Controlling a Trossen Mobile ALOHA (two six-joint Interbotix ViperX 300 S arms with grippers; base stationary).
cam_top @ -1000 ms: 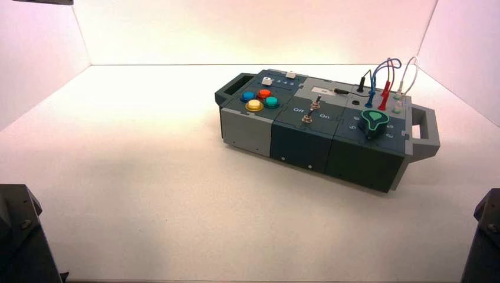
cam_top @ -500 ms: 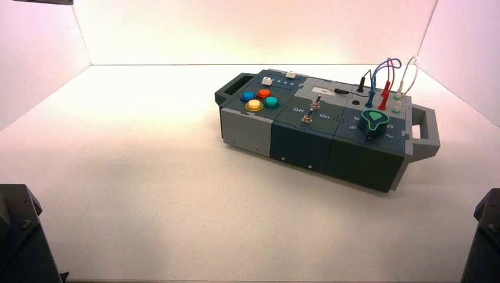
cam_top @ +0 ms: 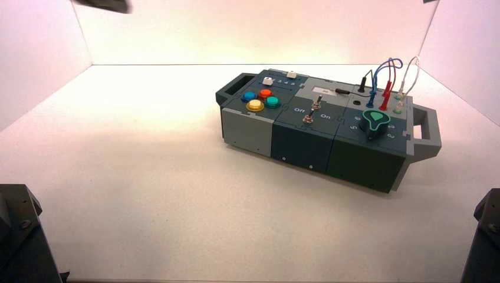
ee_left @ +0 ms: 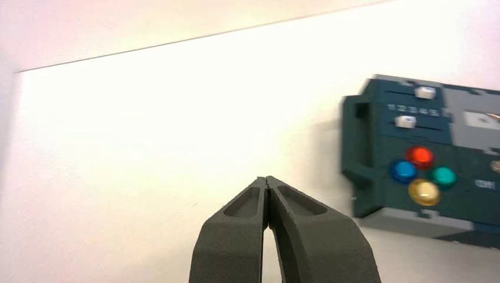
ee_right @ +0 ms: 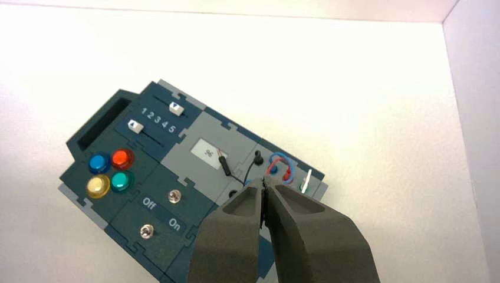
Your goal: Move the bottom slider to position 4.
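Observation:
The box (cam_top: 306, 147) stands right of centre on the white floor. Its bottom slider (ee_right: 135, 126), a tiny white knob beside the coloured buttons, sits at the end of its track near numeral 1. It also shows in the left wrist view (ee_left: 405, 122) and the high view (cam_top: 268, 81). Numeral 4 (ee_right: 165, 124) is printed in the short row between the two sliders. My left gripper (ee_left: 267, 180) hangs shut and empty, well off the box's button end. Above the box's wire end my right gripper (ee_right: 263, 186) is shut and empty too.
The twin white slider (ee_right: 176, 108) lies beyond the numerals. Four round buttons (ee_right: 111, 171), two toggle switches (ee_right: 173, 196), a green dial (cam_top: 375, 121) and plugged wires (cam_top: 383, 82) fill the box top. White walls close in the floor. Dark arm bases (cam_top: 17, 236) stand at the near corners.
In the high view the left arm's dark part at the top edge has slid right, and a sliver of the right arm has come in at the top right corner.

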